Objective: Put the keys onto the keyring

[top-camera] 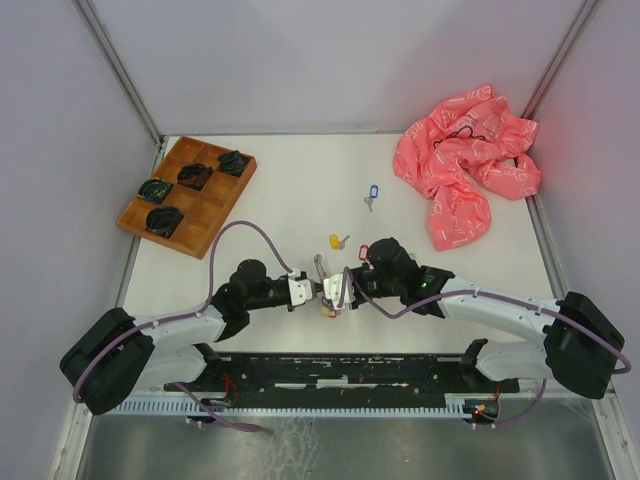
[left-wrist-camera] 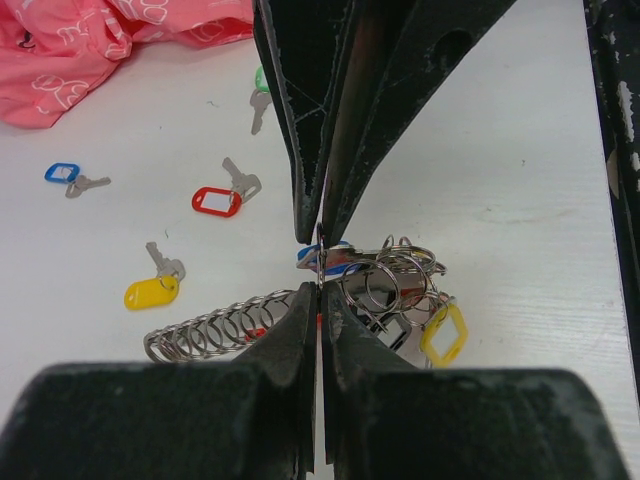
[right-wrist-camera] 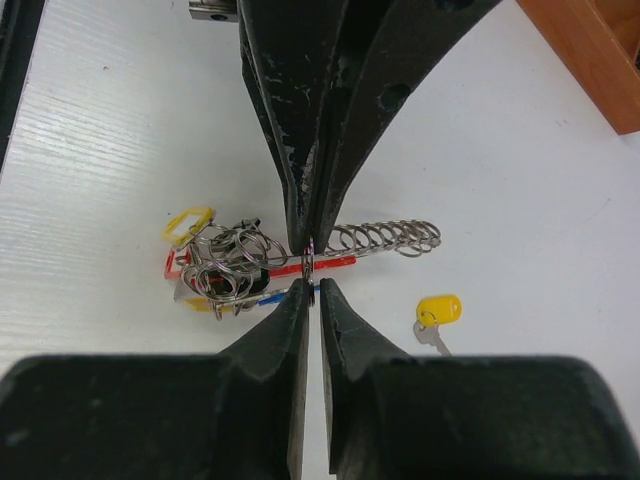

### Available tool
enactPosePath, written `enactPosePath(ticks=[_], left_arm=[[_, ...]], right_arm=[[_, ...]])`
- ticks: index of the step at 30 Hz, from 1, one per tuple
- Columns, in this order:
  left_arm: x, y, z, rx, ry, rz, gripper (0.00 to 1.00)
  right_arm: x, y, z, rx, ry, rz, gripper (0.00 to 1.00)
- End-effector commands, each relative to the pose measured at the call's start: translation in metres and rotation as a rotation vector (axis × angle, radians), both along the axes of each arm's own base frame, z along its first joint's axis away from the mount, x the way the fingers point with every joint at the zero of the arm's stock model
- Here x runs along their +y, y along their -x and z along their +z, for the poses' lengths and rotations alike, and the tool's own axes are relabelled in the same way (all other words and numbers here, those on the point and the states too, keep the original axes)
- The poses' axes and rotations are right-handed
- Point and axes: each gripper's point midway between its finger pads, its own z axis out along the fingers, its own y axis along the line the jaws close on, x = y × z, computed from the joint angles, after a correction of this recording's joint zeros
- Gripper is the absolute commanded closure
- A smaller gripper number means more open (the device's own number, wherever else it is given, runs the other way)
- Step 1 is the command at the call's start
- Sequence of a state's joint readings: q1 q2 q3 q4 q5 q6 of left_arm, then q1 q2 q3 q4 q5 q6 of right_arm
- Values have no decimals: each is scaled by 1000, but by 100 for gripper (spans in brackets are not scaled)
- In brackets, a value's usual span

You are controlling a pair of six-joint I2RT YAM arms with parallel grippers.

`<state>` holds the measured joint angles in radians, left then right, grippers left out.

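1. Where the table (top-camera: 270, 200) reaches its far-left corner, wooden tray (top-camera: 213, 200) sits, well apart.
2. Left gripper (left-wrist-camera: 320, 262): jaws pressed together on a thin ring of the keyring (right-wrist-camera: 228, 268).
3. Keyring mid-table between both grippers. Long axis runs near-to-far, with the coiled chain end pointing away from the near edge and the tagged ring cluster toward it.
4. Right gripper (right-wrist-camera: 308, 268): jaws slightly open at a keyring loop.
5. Yellow key (top-camera: 337, 241) just beyond; blue key (top-camera: 373, 192) farther; pink cloth (top-camera: 465, 170) far right.
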<state>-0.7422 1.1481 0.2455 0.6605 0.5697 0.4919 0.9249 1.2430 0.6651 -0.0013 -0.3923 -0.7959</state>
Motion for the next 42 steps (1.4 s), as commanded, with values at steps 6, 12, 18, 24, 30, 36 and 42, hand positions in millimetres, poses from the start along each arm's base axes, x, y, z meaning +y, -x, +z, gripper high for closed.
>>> enactPosePath(ticks=[6, 12, 18, 24, 30, 36, 42], left_arm=[[-4, 0, 19, -104, 53, -23, 97], [-5, 1, 22, -109, 59, -32, 97], [-5, 1, 23, -112, 65, -33, 97], [-5, 1, 24, -114, 69, -34, 97], [-6, 2, 24, -112, 73, -39, 97], [-7, 4, 24, -107, 74, -49, 97], [-8, 3, 19, -87, 56, -50, 97]], right_arm=[[-2, -5, 24, -18, -42, -55, 70], [1, -1, 17, 11, -40, -37, 71], [5, 1, 13, 36, -36, -21, 74], [3, 3, 6, 60, -16, -21, 75], [5, 2, 6, 58, -23, -23, 79], [8, 1, 12, 50, -42, -19, 90], [12, 2, 20, 45, -69, -7, 99]])
